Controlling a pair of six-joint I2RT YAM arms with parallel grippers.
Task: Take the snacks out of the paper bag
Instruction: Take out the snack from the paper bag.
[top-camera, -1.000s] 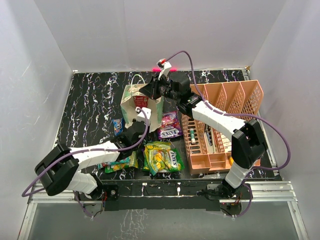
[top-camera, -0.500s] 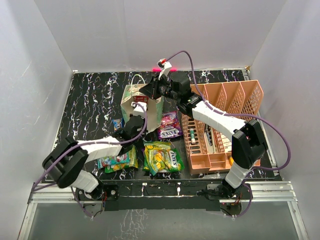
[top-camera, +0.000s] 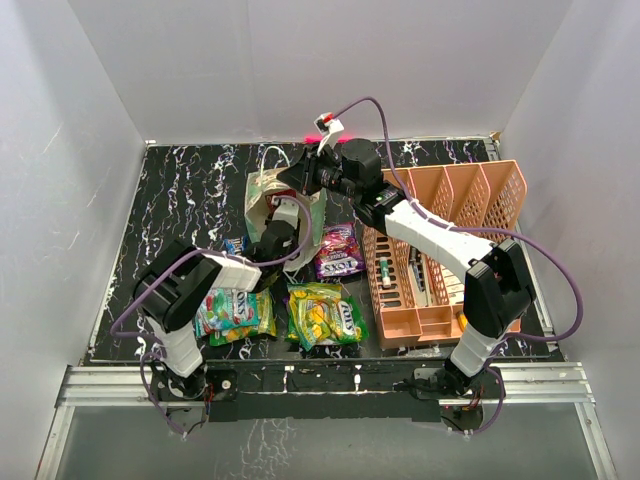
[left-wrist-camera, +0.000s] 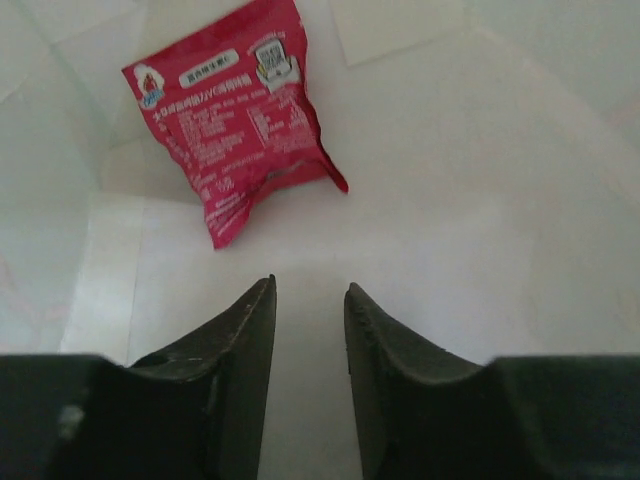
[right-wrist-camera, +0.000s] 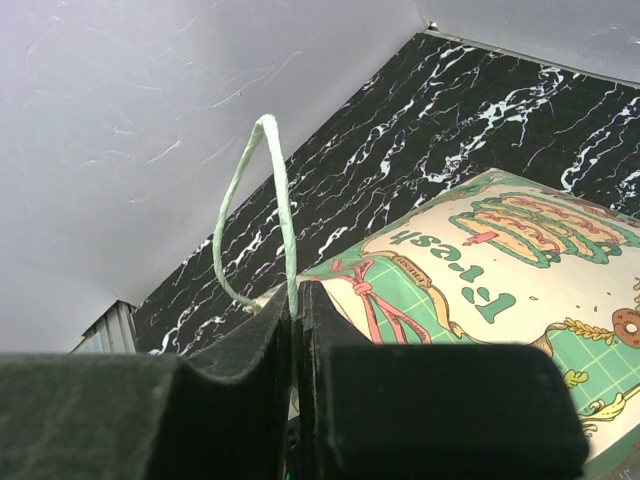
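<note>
Red packet (left-wrist-camera: 235, 120), one of the snacks, lies inside the bag (top-camera: 258, 200) on its pale inner wall, just ahead of the left gripper (left-wrist-camera: 310, 290). The left fingers (left-wrist-camera: 248, 340) stand a narrow gap apart with nothing between them, and they do not touch the red packet. The left wrist enters the bag's mouth from the near side.

The right gripper (right-wrist-camera: 297, 300) is closed. Its fingers (right-wrist-camera: 240, 360) pinch the bag's rim at the foot of a cord handle (right-wrist-camera: 280, 180), whose loop rises above them. The right arm reaches this rim from the right.

The bag sits near the middle of the far edge of the table (top-camera: 170, 200). It is tilted, with its printed side outward and its mouth open upward and toward the near edge.

Outside the bag, toward the near edge:
- A teal-green packet (top-camera: 232, 308) lies at left.
- A yellow-green packet (top-camera: 325, 315) lies just right of it.
- A purple packet (top-camera: 340, 252) lies behind the yellow-green one, between the bag and the organiser (top-camera: 440, 250).
- A small blue packet (top-camera: 235, 247) lies just left of the left wrist.

The peach organiser occupies the table's right side.
</note>
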